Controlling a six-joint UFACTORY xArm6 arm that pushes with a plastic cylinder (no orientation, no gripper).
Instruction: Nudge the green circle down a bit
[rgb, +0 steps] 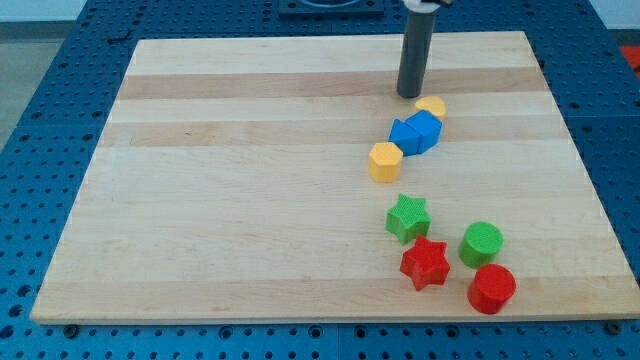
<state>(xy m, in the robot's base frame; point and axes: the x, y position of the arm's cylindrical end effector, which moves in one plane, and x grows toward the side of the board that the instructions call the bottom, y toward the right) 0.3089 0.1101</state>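
Beneath the end effector spreads the pale wooden counter (250, 200), the largest thing in view, lying on a blue perforated base (60, 60). The end effector is a straight dark rod with nothing to open or close and nothing in its hold; the robot's tip (409, 95) rests on the board near the view's top, right of centre.

The relation that matters: the green circle (481, 242) lies well apart from the tip, toward the view's bottom and somewhat to the view's right. A downward nudge would likely call for the tip to arrive on the circle's upper side first. Being round, the circle has no long axis to consider.

Just below and right of the tip sits a yellow block (432, 105), its shape partly hidden, touching a pair of blue blocks (416, 133). A yellow hexagon (384, 161) lies beside them, further down and left of the tip.

Near the circle, all far below the tip: a green star (408, 218) to its left, a red star (425, 263) lower left, and a red circle (491, 288) just beneath it. That red circle would probably be struck if the nudge ran long.

No containers are present.
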